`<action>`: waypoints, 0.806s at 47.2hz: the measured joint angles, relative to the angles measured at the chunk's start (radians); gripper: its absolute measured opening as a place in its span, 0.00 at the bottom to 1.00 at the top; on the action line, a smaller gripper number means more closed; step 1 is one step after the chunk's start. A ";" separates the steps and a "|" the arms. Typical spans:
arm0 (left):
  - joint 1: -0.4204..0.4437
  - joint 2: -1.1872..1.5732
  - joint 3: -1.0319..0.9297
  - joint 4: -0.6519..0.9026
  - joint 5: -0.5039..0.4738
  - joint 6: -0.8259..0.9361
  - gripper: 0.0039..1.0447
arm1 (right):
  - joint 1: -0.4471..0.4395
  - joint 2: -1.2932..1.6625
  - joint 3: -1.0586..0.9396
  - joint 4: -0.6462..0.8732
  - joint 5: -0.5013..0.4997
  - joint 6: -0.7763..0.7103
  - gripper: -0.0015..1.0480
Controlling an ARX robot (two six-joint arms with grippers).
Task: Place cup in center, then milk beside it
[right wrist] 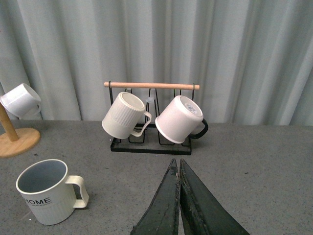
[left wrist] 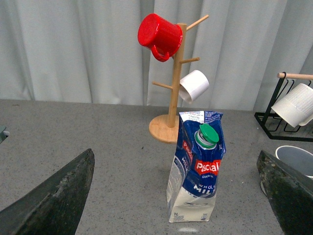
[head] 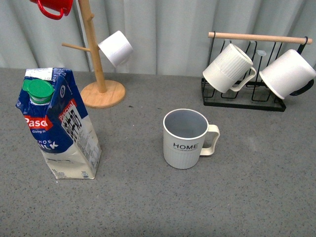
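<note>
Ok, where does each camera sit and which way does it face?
Front: on the robot's body, looking down over the table at the cup, milk carton, mug tree and rack; no arm shows.
Left wrist: on the left arm, facing the milk carton and mug tree; the left tool frames them, open.
Right wrist: on the right arm, facing the rack, cup nearby; the right tool shows, shut.
Shared: all three see the cup.

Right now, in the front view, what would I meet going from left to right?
milk carton → wooden mug tree → HOME cup → ribbed white mug → smooth white mug, the last two hanging on the black rack.
</note>
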 joint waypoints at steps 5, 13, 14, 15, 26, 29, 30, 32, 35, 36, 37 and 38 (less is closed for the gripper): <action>0.000 0.000 0.000 0.000 0.000 0.000 0.94 | 0.000 -0.024 0.000 -0.024 0.000 0.000 0.01; 0.000 0.000 0.000 0.000 -0.001 0.000 0.94 | 0.000 -0.196 0.001 -0.208 -0.003 0.000 0.01; 0.000 0.000 0.000 0.000 0.000 0.000 0.94 | 0.000 -0.203 0.001 -0.208 -0.003 0.000 0.01; 0.000 0.000 0.000 0.000 0.000 0.000 0.94 | 0.000 -0.205 0.001 -0.208 -0.003 0.000 0.01; 0.000 0.000 0.000 0.000 0.000 0.000 0.94 | 0.000 -0.206 0.001 -0.212 -0.003 0.000 0.18; 0.000 0.000 0.000 0.000 0.000 0.000 0.94 | 0.000 -0.206 0.001 -0.212 -0.003 0.000 0.27; 0.000 0.000 0.000 0.000 0.000 0.000 0.94 | 0.000 -0.206 0.001 -0.212 -0.003 0.000 0.30; 0.000 0.000 0.000 0.000 0.000 0.000 0.94 | 0.000 -0.206 0.001 -0.212 -0.003 0.000 0.37; 0.000 0.000 0.000 0.000 0.000 0.000 0.94 | 0.000 -0.206 0.001 -0.212 -0.003 0.000 0.47; 0.000 0.000 0.000 0.000 0.000 0.000 0.94 | 0.000 -0.206 0.001 -0.212 -0.003 0.000 0.52; 0.000 0.000 0.000 0.000 0.000 0.000 0.94 | 0.000 -0.206 0.001 -0.212 -0.003 0.000 0.56; 0.000 0.000 0.000 0.000 0.000 0.000 0.94 | 0.000 -0.206 0.001 -0.212 -0.003 0.000 0.59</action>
